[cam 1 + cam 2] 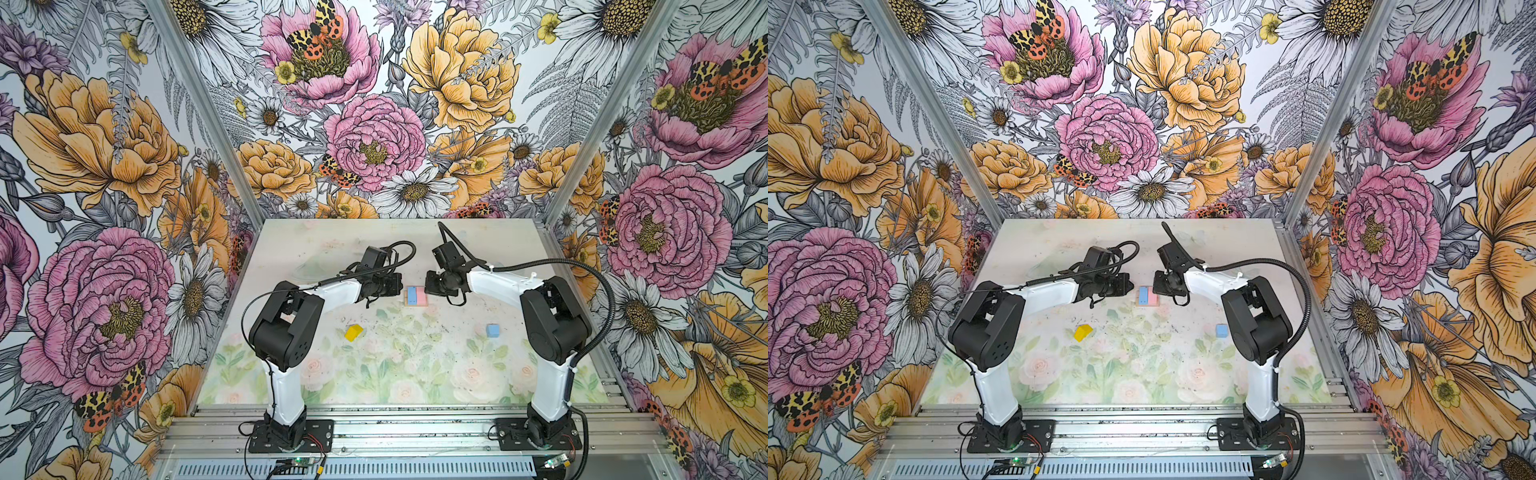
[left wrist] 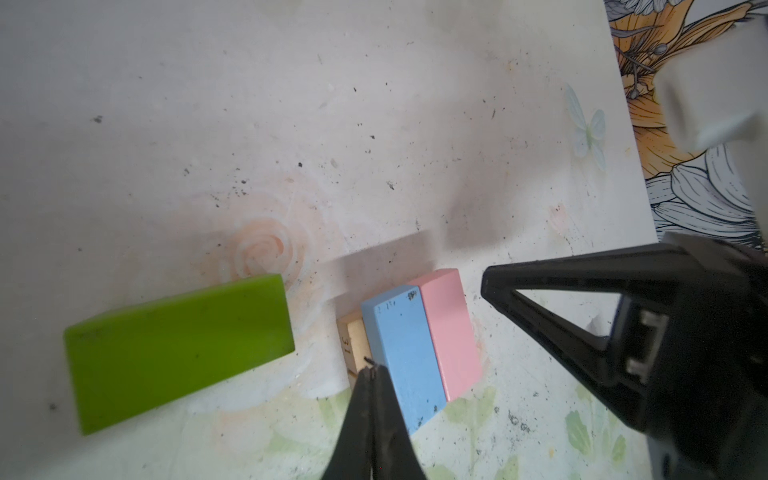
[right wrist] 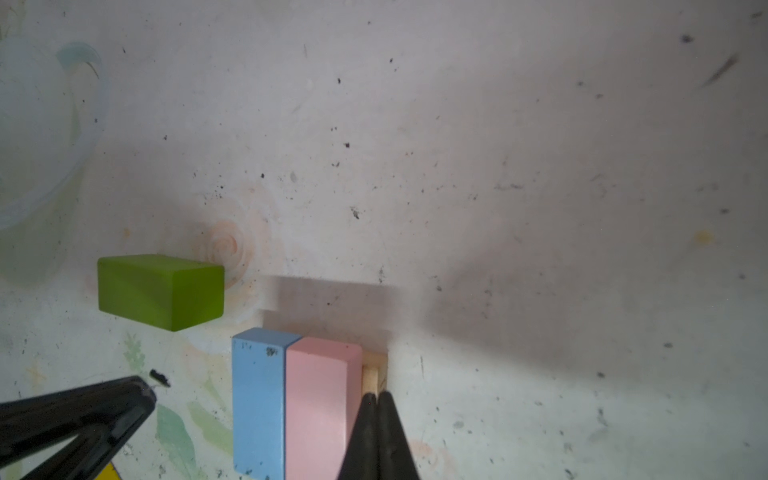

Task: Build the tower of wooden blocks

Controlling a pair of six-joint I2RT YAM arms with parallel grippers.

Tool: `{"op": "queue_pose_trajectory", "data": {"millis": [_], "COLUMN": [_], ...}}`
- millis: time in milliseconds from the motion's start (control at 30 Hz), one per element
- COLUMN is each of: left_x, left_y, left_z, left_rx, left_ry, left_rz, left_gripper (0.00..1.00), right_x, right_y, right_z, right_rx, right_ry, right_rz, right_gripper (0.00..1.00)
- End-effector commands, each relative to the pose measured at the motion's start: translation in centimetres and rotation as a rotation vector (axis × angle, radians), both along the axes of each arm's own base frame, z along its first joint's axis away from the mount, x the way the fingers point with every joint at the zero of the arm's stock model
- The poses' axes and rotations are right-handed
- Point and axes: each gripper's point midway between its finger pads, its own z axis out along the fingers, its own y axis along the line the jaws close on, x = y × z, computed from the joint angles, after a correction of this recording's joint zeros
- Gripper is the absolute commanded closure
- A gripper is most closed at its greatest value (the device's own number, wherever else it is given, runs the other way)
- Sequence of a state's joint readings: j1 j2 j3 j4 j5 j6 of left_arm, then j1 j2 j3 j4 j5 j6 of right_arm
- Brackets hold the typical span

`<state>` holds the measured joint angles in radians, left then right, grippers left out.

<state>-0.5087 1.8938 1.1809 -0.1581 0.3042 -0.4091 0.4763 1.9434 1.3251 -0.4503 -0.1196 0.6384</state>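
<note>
Left wrist view: blue brick and pink brick abreast on tan planks. Left hand clenched empty at blue side; right hand likewise at pink side.

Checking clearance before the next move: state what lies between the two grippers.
The blue brick and pink brick, side by side on the tan planks, lie between left gripper and right gripper; both wrist views show it.
</note>
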Motion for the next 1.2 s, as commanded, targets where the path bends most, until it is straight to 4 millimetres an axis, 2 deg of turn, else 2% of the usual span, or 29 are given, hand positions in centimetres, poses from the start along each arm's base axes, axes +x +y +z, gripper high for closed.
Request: {"op": "queue_pose_trajectory", "data": {"millis": [0, 1167], "left_x": [0.1, 0.0], "left_y": [-0.8, -1.5], "left_z": [0.1, -1.2], "left_rx": [0.006, 0.028], "left_ry": [-0.012, 0.028], "left_rz": [-0.034, -0.053], "left_gripper": [1.00, 1.00], "right_x": [1.3, 1.3], "right_y": [0.5, 1.0], "right_z": [0.5, 0.1], "right_rx": [0.034, 0.052], "right_ry": [-0.026, -0.017], "right_rz": [-0.010, -0.008], "right_gripper": [1.00, 1.00]}}
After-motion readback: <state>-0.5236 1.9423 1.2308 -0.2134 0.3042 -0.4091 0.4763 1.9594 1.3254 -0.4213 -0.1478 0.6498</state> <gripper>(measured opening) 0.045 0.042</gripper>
